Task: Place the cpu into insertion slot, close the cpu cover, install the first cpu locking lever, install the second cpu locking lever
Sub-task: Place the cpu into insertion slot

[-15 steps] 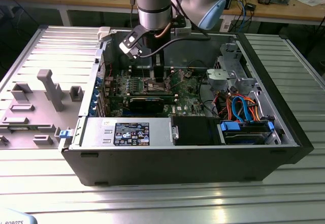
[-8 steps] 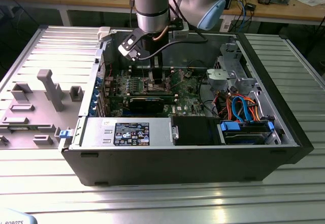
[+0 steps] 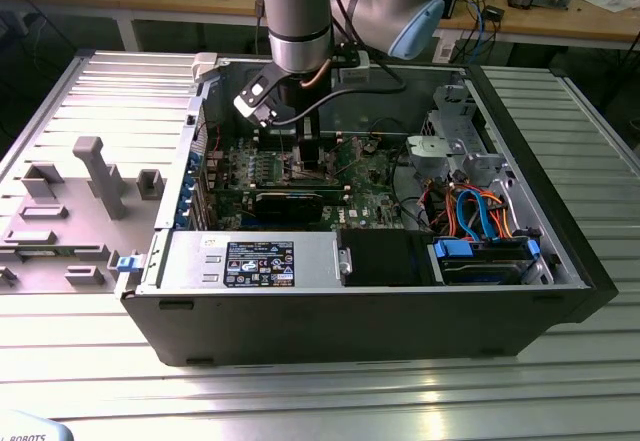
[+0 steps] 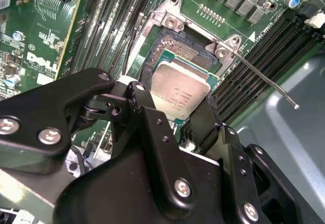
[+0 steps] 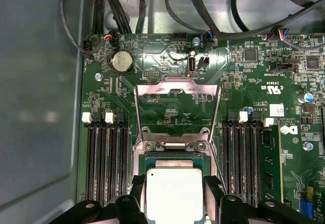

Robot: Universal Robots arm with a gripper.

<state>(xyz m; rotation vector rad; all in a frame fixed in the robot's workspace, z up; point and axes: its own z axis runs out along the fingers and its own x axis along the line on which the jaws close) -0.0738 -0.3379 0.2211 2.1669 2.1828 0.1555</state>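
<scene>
My gripper (image 3: pixel 311 164) reaches down into an open computer case over the green motherboard (image 3: pixel 375 176). In both wrist views its black fingers (image 4: pixel 145 102) stand on two opposite sides of the cpu (image 4: pixel 181 93), a silver-topped square chip, and are shut on it. The cpu (image 5: pixel 174 193) hangs just over the insertion slot (image 5: pixel 175 157), partly covering it; the slot's dark pin field (image 4: pixel 179 49) shows beyond the chip. The cpu cover (image 5: pixel 177 90) stands swung open behind the slot. One thin locking lever (image 4: pixel 266 82) sticks out, unlatched.
Rows of black memory slots (image 5: pixel 104 155) flank the socket on both sides. Cables (image 5: pixel 175 10) run along the case wall behind the board. A power supply (image 3: pixel 250 261) and drive bay with blue and orange cables (image 3: pixel 480 226) fill the case's front. A grey fixture tray (image 3: pixel 75 211) lies at the exterior view's left.
</scene>
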